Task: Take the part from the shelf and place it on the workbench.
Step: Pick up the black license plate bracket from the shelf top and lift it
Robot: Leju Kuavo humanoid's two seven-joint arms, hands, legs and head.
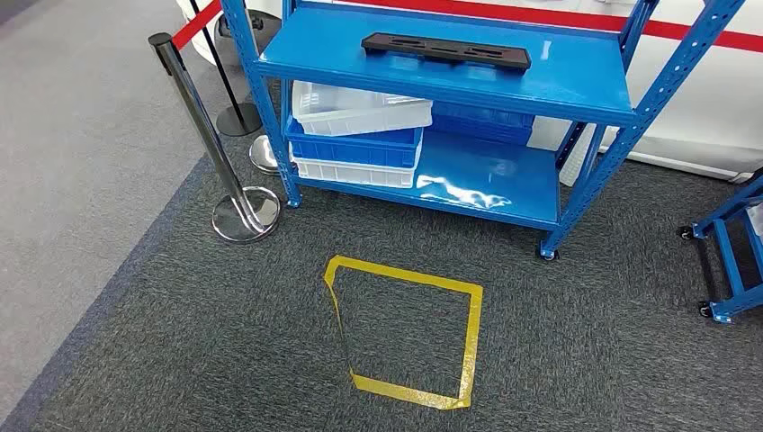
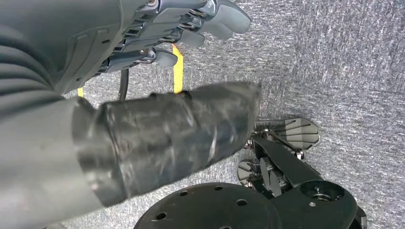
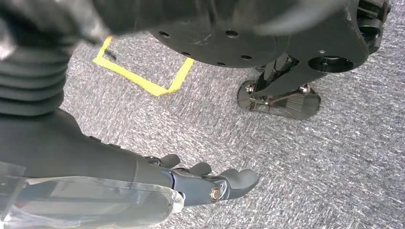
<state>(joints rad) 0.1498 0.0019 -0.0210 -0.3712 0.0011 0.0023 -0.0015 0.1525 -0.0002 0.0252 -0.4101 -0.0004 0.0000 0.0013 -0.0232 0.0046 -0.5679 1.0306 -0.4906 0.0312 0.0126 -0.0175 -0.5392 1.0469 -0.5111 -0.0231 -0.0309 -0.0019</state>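
Robot hand (image 2: 157, 33) far from part (image 1: 446, 51)

On the lower level you see stacked bins: a white bin (image 1: 360, 108) atop a blue bin (image 1: 355, 147) atop another white bin (image 1: 353, 171). A chrome stanchion (image 1: 209, 139) stands beside them; yellow floor tape (image 1: 470, 346) outlines a square on grey carpet (image 1: 585, 342).

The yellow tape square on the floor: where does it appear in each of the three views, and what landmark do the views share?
Head view: yellow tape square on grey carpet, in front of the blue shelf.
Left wrist view: a yellow strip beyond the left hand.
Right wrist view: two corners, beyond the right hand.
Shared landmark: the carpet.
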